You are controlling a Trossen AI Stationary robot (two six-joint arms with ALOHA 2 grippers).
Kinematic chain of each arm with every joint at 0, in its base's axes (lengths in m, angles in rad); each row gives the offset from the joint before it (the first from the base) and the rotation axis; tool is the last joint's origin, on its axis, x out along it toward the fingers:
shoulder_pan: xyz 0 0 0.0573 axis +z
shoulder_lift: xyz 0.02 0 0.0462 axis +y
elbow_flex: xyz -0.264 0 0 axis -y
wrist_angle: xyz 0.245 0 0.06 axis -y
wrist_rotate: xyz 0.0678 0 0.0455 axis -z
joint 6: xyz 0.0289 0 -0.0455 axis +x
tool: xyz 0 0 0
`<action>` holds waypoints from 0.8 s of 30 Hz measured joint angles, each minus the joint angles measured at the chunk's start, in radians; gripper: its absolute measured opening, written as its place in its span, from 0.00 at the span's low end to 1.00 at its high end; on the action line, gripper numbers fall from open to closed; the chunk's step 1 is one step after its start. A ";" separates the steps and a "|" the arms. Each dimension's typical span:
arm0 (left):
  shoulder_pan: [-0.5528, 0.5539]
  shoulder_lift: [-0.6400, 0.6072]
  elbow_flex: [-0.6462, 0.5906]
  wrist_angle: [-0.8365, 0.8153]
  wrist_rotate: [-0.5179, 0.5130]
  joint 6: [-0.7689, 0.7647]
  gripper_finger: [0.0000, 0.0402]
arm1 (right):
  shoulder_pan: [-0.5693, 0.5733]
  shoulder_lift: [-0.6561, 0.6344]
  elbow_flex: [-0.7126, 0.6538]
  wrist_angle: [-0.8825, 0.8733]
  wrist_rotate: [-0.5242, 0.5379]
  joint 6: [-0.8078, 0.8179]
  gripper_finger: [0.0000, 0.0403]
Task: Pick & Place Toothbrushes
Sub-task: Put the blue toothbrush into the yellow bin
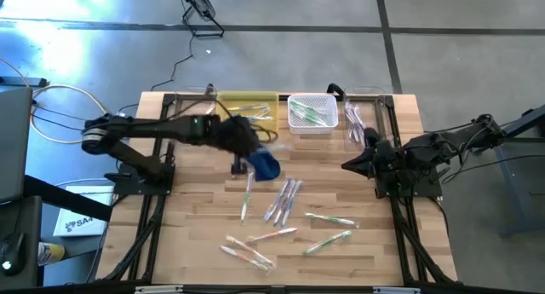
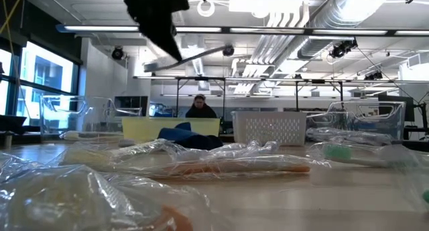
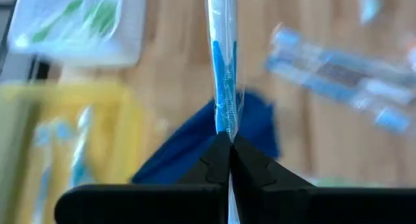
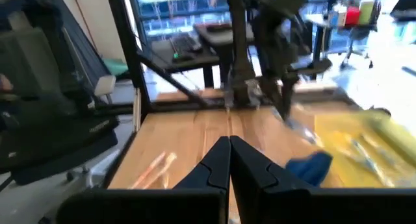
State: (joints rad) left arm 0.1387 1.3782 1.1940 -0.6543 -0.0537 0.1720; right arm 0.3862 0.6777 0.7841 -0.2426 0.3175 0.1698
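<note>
A: Where is the left gripper (image 3: pixel 229 141)?
B: Out over the back middle of the table (image 1: pixel 400 243), above the blue pouch (image 1: pixel 266 164). Its jaws are pressed together on a wrapped toothbrush with a blue handle (image 3: pixel 224 81), which sticks straight out from the tips.

A: And the right gripper (image 4: pixel 229 146)?
B: It waits at the right side of the table, pointing inward, jaws closed with nothing between them.

A: Where are the other toothbrushes?
B: Several lie loose on the wood in front of the pouch: one green-and-white one (image 1: pixel 247 196) just below it, a bunch of three or four (image 1: pixel 283 200) beside that, two green ones (image 1: pixel 330 230) to the right, and a few with orange (image 1: pixel 255 243) toward the front edge. More sit in the white basket (image 1: pixel 312 99) and the yellow bin (image 1: pixel 230 100) at the back edge.

A: Anything else?
B: A person (image 2: pixel 200 108) sits in the room beyond the table.
</note>
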 joint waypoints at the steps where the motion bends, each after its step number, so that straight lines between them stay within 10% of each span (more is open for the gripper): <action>1: 0.031 -0.004 -0.001 -0.015 0.003 0.030 0.00 | 0.000 0.004 0.000 0.015 0.011 -0.012 0.01; 15: 0.535 0.028 -0.001 0.004 0.180 0.276 0.00 | 0.000 0.097 0.000 0.157 0.148 -0.011 0.01; 24: 0.602 0.208 -0.001 0.060 0.276 0.360 0.00 | -0.018 0.176 0.000 0.196 0.216 -0.004 0.01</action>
State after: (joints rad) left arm 0.7403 1.5860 1.1934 -0.5942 0.2222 0.5323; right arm 0.3681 0.8539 0.7841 -0.0463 0.5331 0.1661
